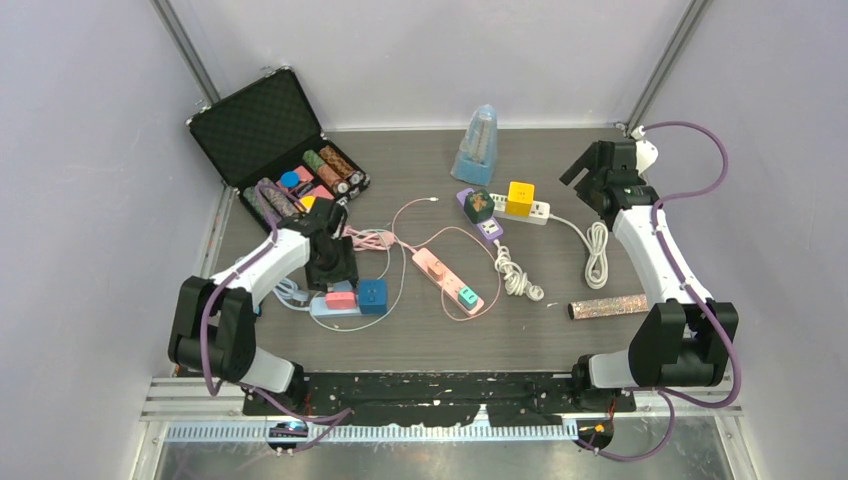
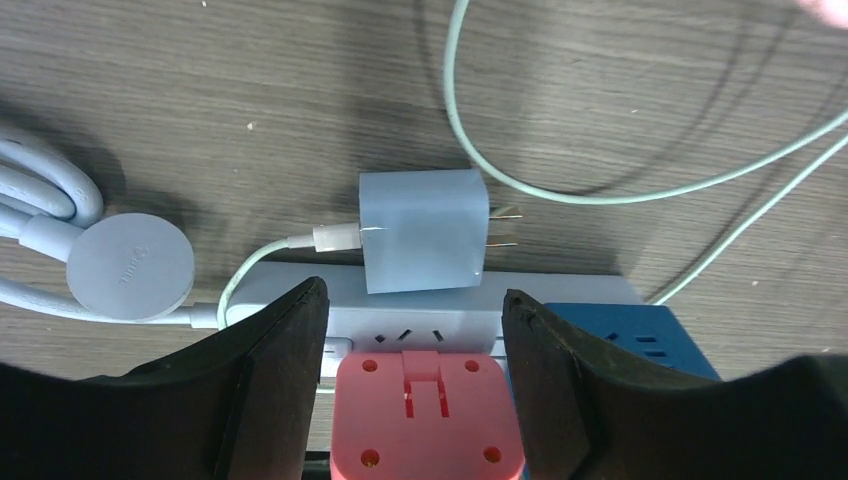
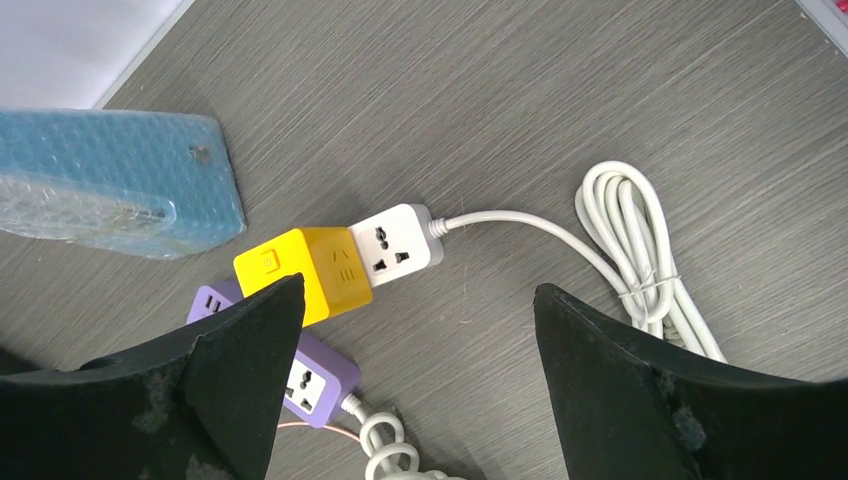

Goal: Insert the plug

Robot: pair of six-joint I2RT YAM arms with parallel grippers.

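Reaches down with left gripper (image 2: 412, 290), jaws close beside plug (image 2: 428, 410) on strip (image 2: 560, 290), grip unclear; holds right gripper (image 3: 418, 287) raised to the right of yellow cube (image 3: 300, 270), wide open, empty.

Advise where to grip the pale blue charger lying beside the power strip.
Take the pale blue charger by its boxy body, from above, fingers across the plain sides. Its prongs point right in the left wrist view and the cable leaves left, so both ends are poor. The side nearest the power strip looks tight.
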